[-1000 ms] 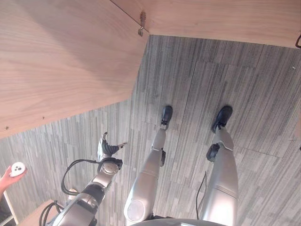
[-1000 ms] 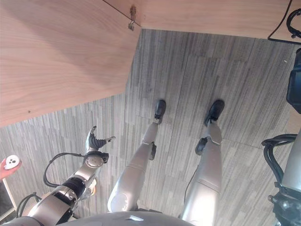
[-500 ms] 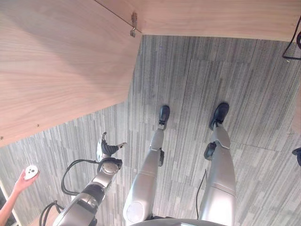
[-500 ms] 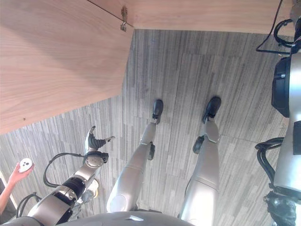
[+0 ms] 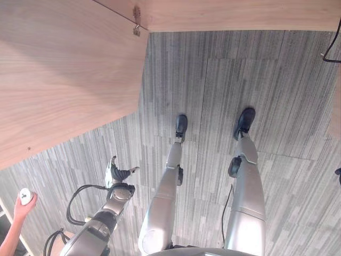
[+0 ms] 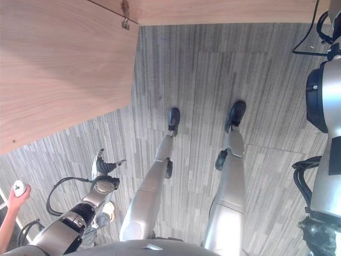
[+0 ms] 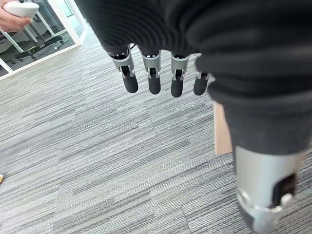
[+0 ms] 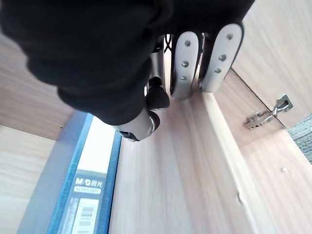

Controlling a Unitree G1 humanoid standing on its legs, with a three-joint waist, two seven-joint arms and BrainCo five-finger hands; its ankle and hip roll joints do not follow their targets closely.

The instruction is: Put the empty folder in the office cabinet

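Left hand (image 7: pixel 161 73) hanging open, right hand (image 8: pixel 195 53) curled beside folder (image 8: pixel 83 175) inside cabinet (image 8: pixel 195 161)

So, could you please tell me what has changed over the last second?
The person's hand holding the white controller has shifted, while the head camera itself moved too. The left robot hand still hangs open over the carpet beside the open cabinet door.

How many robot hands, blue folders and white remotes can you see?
Robot hands: 2, the left hand and the right hand
Blue folder: 1
White remote: 1, held in a person's hand
Total: 4
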